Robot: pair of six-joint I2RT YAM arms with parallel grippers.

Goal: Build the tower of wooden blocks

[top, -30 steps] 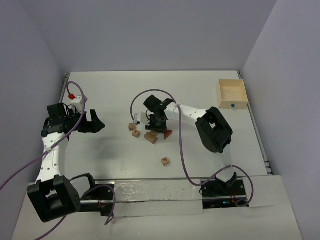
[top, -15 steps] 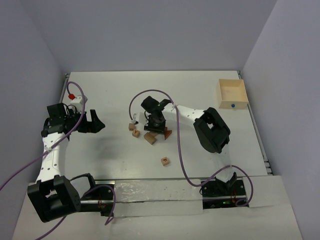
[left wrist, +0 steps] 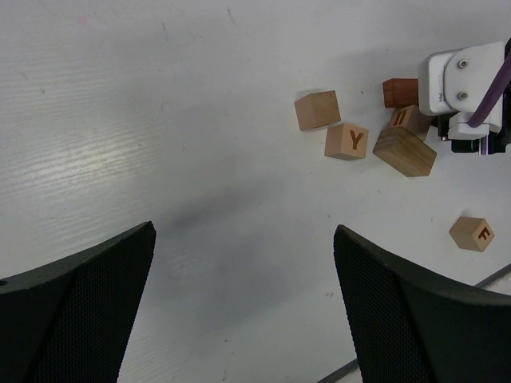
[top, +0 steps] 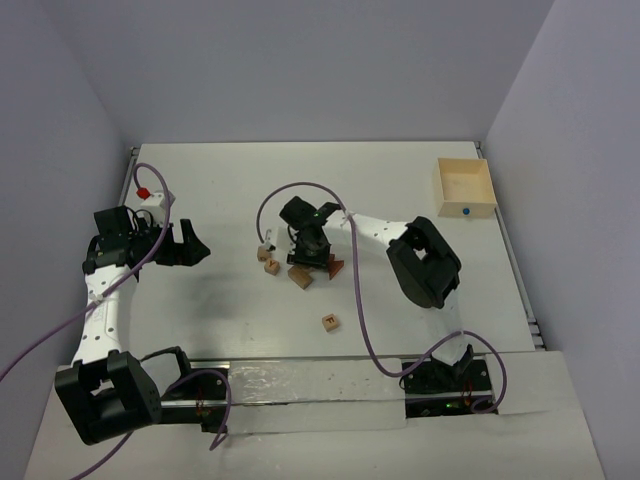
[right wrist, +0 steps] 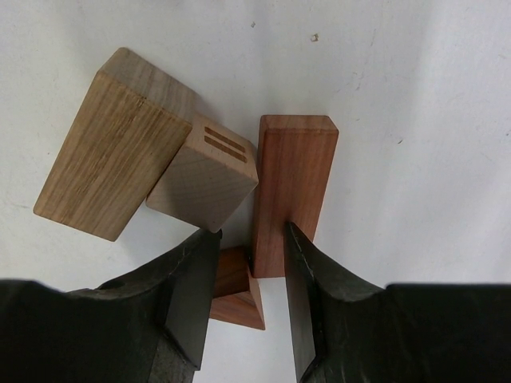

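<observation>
Reddish-brown wooden bar (right wrist: 294, 183) under one fingertip, not clamped; no tower standing yet.
Right gripper (right wrist: 250, 233) is half-wide with a gap on one side, apparently aligning a grasp; the bar lies flat on the table (top: 400, 170) beside a tan wooden oblong (right wrist: 112, 155). Left gripper (top: 188, 246) is wide, empty and well apart.

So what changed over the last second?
Right gripper stayed over the wood blocks, its fingers easing apart beside the reddish-brown bar, clamping nothing. Left gripper stayed open and parked; the blocks didn't visibly move.
</observation>
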